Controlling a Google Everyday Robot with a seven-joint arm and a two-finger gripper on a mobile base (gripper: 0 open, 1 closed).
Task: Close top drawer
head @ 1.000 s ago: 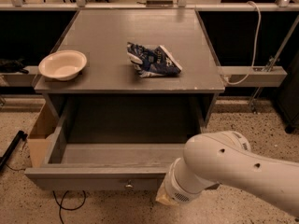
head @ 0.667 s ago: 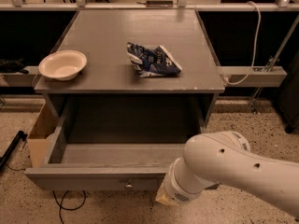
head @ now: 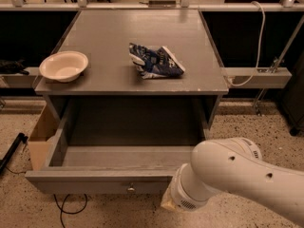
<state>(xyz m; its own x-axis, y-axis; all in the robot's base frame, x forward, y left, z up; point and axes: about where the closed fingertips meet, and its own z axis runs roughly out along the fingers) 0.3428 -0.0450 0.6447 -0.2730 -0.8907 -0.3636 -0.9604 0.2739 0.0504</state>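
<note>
The top drawer is grey and wide, and it stands pulled far out of the cabinet toward me. Its inside shows nothing in it. Its small round metal knob is at the centre of the flat front. My white arm comes in from the lower right. Its wrist end and the gripper are right at the drawer front, just right of the knob. The arm hides most of the gripper. The lower drawers are out of view.
On the grey cabinet top sit a white bowl at the left edge and a crumpled blue-and-white bag at the middle. A cardboard box stands left of the drawer. A black cable lies on the speckled floor.
</note>
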